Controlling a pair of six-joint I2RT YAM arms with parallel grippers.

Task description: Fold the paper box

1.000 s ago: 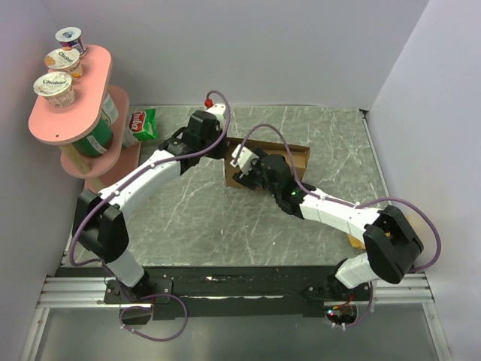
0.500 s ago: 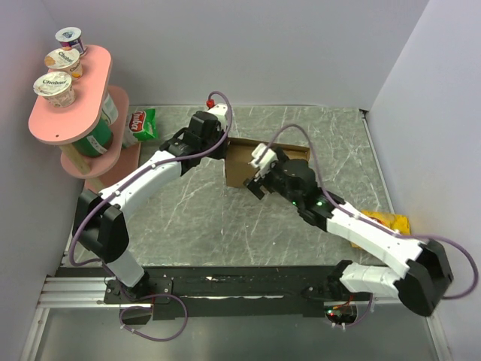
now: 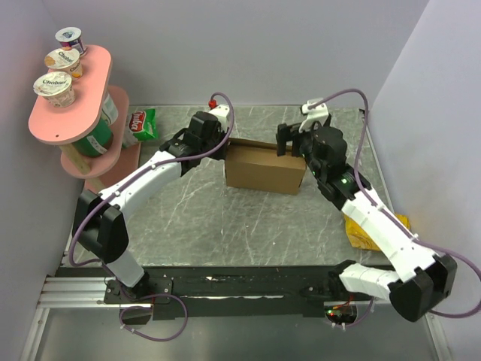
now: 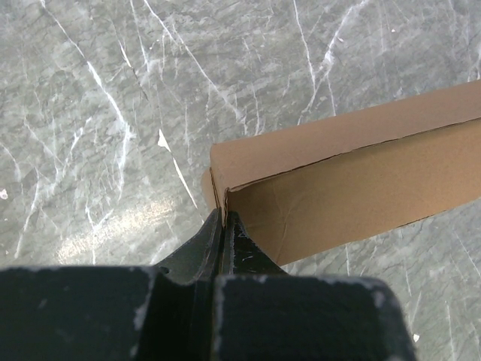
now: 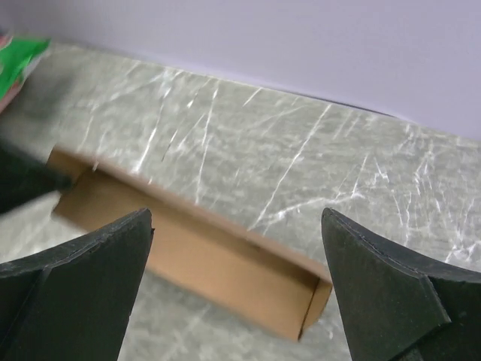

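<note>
At the far middle of the table (image 3: 225, 218), the paper box (image 3: 264, 171) sits partly folded with its walls raised. The left end effector (image 4: 223, 219) is pinched closed on the box's left corner wall. The right end effector (image 5: 237, 218) hangs wide open above its far side.

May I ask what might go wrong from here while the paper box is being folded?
1. The left end effector pinches only one thin corner wall of the paper box; a push could make the cardboard slip out or tear.
2. The right end effector hangs open above the box's far edge; descending off-line, it might flatten that wall or shove the box sideways.
</note>
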